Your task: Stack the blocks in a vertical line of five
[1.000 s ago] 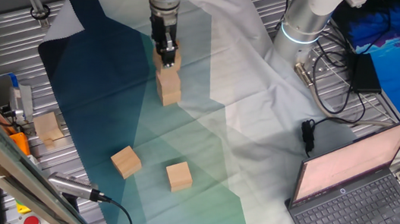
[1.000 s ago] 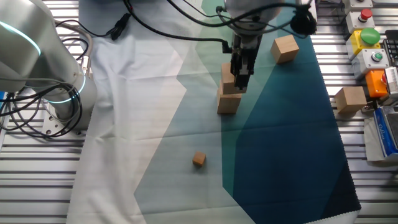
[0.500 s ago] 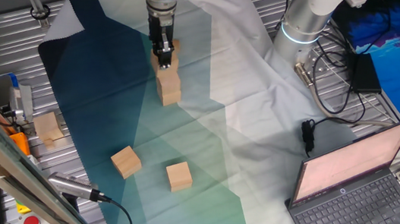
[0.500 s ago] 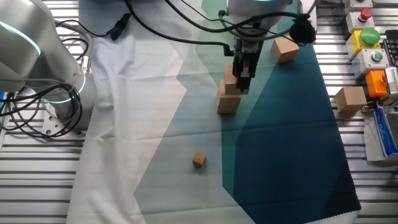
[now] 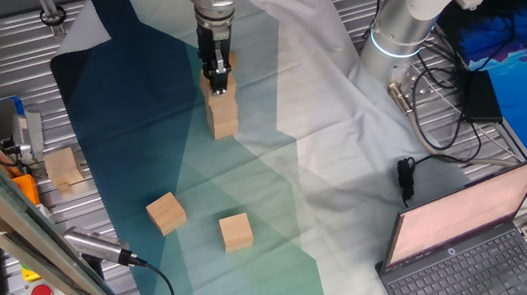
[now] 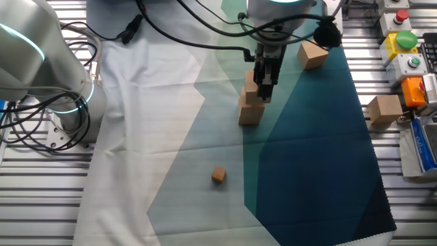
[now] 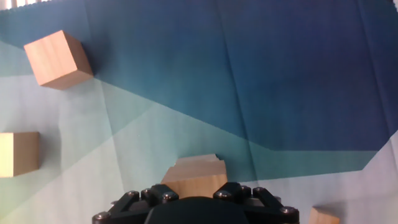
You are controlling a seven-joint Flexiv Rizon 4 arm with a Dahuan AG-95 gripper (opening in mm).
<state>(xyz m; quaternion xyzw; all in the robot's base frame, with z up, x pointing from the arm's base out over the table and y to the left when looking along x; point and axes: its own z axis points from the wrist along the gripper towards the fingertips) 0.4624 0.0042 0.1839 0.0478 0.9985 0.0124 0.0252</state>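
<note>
The end effector (image 5: 217, 85) hangs at the top block (image 6: 251, 89) of a three-high stack (image 5: 221, 120) mid-cloth; whether it grips or has released, I cannot tell. Two loose blocks (image 5: 166, 212) wait nearby. Next likely comes fetching one.
</note>
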